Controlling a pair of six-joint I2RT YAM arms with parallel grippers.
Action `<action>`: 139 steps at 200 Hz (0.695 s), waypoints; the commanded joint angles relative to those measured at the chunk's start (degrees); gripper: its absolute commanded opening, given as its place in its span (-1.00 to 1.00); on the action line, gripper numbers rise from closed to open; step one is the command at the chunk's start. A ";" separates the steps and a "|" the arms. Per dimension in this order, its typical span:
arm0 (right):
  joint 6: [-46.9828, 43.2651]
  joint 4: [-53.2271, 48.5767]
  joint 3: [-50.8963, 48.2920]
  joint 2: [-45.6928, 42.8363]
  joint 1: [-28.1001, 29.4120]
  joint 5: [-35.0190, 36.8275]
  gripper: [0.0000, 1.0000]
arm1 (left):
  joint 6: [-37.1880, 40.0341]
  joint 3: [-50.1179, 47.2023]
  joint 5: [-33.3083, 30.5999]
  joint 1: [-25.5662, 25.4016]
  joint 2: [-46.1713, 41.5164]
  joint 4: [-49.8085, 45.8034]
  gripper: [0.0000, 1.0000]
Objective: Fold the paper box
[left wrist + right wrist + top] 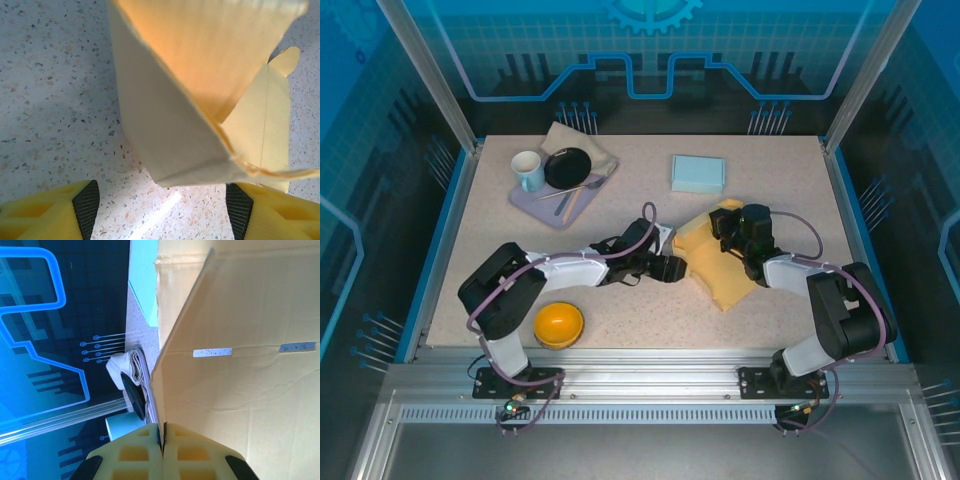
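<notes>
Left wrist: paper box (pixel 170 125) just ahead of open left hand (pixel 162 206); right hand (pixel 162 437) pinches it

Yellow paper box (pixel 720 275); speckled table (pixel 650 320); orange bowl (pixel 559 322).

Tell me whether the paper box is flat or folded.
Partly folded: the paper box has panels raised at angles, one pinched by the shut right gripper.
</notes>
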 commanded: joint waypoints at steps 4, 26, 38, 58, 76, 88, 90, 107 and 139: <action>0.75 1.79 -1.16 -0.19 -0.67 -1.13 -1.00 | -0.19 3.50 -3.89 -0.71 1.66 -1.90 0.41; 0.75 1.99 -1.49 -0.37 -0.68 -1.48 -1.00 | -0.63 4.74 -7.18 -0.96 2.46 -3.47 0.41; 0.84 2.03 -1.58 -0.54 -0.63 -1.59 -1.00 | -1.09 4.71 -7.83 -1.04 2.59 -3.34 0.41; 0.78 1.95 -2.03 -1.02 -0.67 -1.45 -1.00 | -1.77 4.53 -8.86 -1.43 2.62 -2.99 0.41; 0.45 1.70 -2.09 -1.33 -0.62 -1.16 -1.00 | -2.16 4.52 -10.38 -2.20 2.60 -2.99 0.41; 0.06 1.95 -2.18 -1.33 -0.65 -1.07 -1.00 | -2.50 4.45 -12.02 -2.97 2.77 -3.02 0.41; 0.01 1.98 -2.25 -1.33 -0.67 -1.00 -1.00 | -2.52 4.49 -12.37 -3.12 2.70 -3.04 0.41; -0.50 2.59 -2.57 -1.42 -0.55 -0.88 -1.00 | -3.44 4.43 -15.91 -3.73 2.70 -3.59 0.42; -0.83 2.61 -3.63 -1.83 -0.04 -0.64 -1.00 | -6.07 3.86 -21.75 -4.48 2.35 -3.48 0.41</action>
